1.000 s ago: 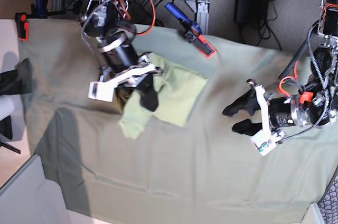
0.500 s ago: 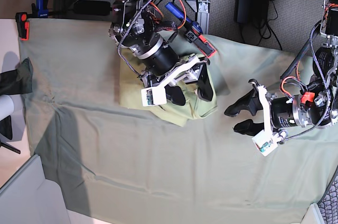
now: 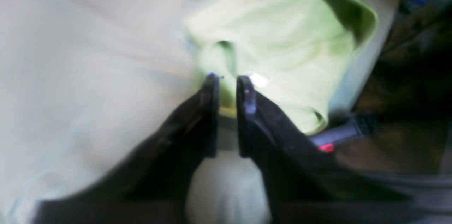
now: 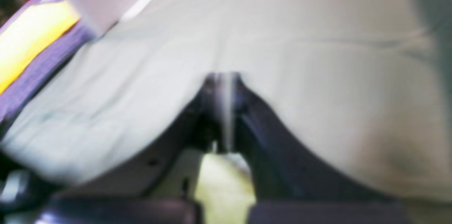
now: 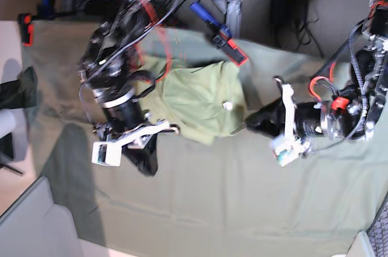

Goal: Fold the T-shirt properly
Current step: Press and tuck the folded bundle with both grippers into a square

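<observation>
The T-shirt (image 5: 197,102) lies bunched on the grey-green table cloth (image 5: 242,208) toward the worktop's far side. The left gripper (image 3: 227,81), jaws nearly together, points toward the shirt's edge. The right gripper (image 4: 222,77) is clenched, grasping nothing, over bare cloth.

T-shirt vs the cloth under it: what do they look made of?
T-shirt: looks like soft matte knit, likely cotton; pale yellow-green, it bunches into rounded folds with a small white tag.
Table cloth: duller grey-green matte fabric, probably woven; it lies flatter with long shallow creases. Blur hides the weave.
</observation>
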